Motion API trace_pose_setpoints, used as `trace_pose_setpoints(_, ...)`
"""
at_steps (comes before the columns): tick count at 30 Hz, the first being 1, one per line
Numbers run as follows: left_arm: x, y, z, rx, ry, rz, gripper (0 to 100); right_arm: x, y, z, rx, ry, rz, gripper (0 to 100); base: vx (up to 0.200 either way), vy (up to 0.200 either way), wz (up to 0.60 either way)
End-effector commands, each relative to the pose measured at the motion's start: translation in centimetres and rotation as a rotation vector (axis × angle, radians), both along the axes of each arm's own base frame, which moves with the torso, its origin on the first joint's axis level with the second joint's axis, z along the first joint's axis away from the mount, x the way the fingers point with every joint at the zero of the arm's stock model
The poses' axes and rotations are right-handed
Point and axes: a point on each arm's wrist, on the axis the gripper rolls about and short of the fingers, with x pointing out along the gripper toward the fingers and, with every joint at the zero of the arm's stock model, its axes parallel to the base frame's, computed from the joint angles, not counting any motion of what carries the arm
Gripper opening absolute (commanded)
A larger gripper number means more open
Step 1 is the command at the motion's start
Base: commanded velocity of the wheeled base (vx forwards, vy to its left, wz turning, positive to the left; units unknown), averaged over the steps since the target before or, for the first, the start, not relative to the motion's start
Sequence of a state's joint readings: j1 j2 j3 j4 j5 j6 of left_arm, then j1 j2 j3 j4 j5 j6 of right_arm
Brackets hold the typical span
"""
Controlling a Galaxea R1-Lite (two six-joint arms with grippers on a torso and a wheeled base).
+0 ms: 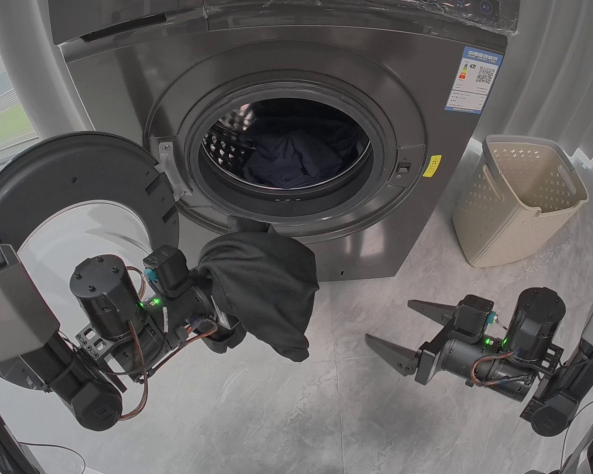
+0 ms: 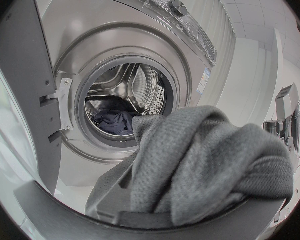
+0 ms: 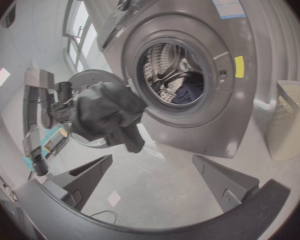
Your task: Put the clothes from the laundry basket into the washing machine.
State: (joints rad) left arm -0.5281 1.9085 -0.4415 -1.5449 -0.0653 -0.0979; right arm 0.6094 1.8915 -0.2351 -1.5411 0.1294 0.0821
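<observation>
Grey floor tiles (image 1: pixel 277 416) bear the washing machine (image 1: pixel 145 74) and laundry basket (image 1: pixel 501 232).

We see a bright window (image 3: pixel 81 40); below it, grey marbled floor (image 1: pixel 349 416); above it, a white tiled ceiling (image 3: pixel 36 24) with a lit panel (image 3: pixel 1 76); right beside it, a pale pleated curtain (image 1: pixel 560 67).

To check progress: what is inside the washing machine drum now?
A dark blue garment lies on the drum floor. The front rim hides the lowest part, so more clothes may lie there.
</observation>
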Motion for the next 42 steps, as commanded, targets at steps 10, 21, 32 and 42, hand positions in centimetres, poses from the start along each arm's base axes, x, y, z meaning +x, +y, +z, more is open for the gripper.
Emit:
trace_pose_setpoints(10, -0.7, 0.1, -0.2, 0.020, 0.007, -0.012, 0, 1.0, -1.0, 0.3, 0.013, -0.013, -0.073, 100, 0.160, 0.000, 0.00)
trace_pose_setpoints(21, -0.6, -0.1, -0.5, 0.027, 0.010, -0.016, 0, 0.8, -1.0, 0.2, 0.008, -0.005, -0.069, 100, 0.200, 0.000, 0.00)
trace_pose_setpoints(32, -0.2, -1.6, -1.2, 0.032, 0.020, -0.047, 0, 0.2, -0.4, 0.2, 0.007, -0.002, -0.037, 100, 0.091, 0.000, 0.00)
trace_pose_setpoints(42, 3.8, -4.9, -3.1, 0.004, 0.011, 0.001, 0, -0.3, 0.5, 0.4, 0.016, -0.008, -0.010, 100, 0.000, 0.000, 0.00)
